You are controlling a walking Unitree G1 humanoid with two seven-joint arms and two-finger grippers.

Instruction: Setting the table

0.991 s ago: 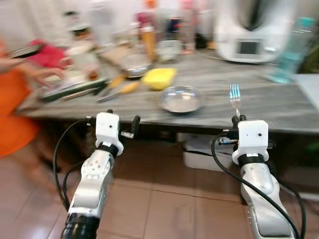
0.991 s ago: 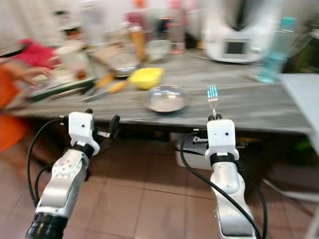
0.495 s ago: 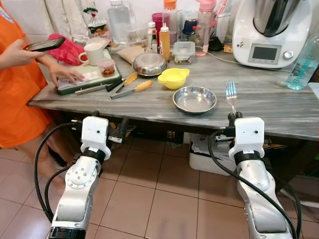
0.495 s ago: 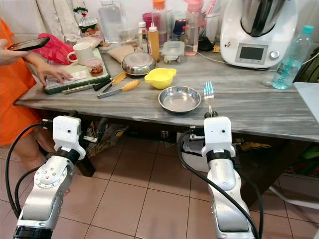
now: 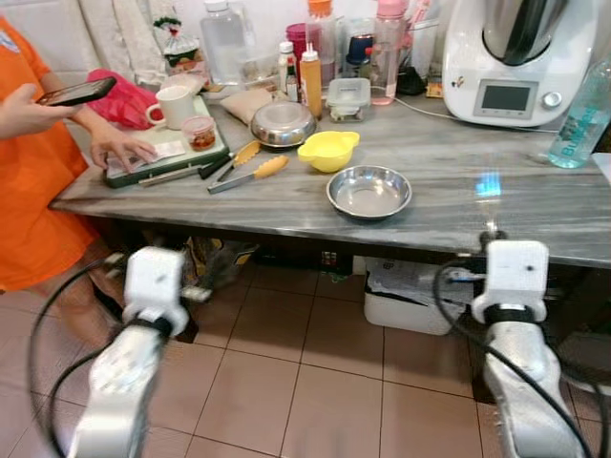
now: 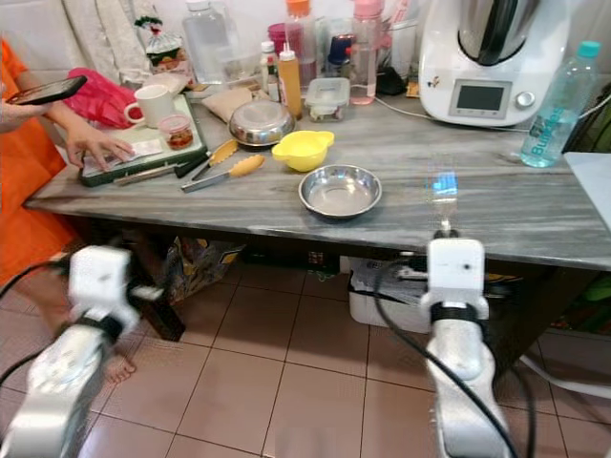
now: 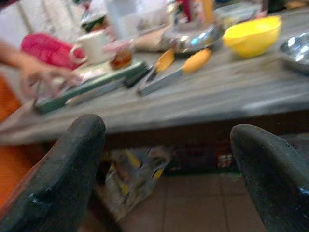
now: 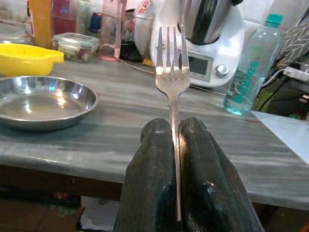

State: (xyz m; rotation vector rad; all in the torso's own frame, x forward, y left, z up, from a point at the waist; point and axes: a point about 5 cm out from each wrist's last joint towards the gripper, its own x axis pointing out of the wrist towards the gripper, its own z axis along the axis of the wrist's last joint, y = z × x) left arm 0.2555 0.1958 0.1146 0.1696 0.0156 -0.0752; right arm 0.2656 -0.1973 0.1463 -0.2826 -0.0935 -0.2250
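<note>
- Grey stone table [image 5: 535, 205] in the left eye view carries a steel bowl [image 5: 368, 192] near its front edge, with a yellow bowl [image 5: 328, 150] just behind it. No cutlery lies beside the steel bowl yet, so the setting looks barely begun. A person's hand [image 5: 122, 149] rests on a tray at the far left.
- Right eye view: the fork [image 6: 443, 183] shows as a pale blur above the right arm, to the right of the steel bowl. Both arms are held low before the table's edge, forearms raised.
- Left wrist view: the left claw [image 7: 166, 159] is spread wide and holds nothing, pointing at the table's edge.
- Right wrist view: the right claw [image 8: 175, 133] is pressed tight on the fork's handle, tines upright, over the table's front edge. Laying the fork by the steel bowl seems the step left.
</note>
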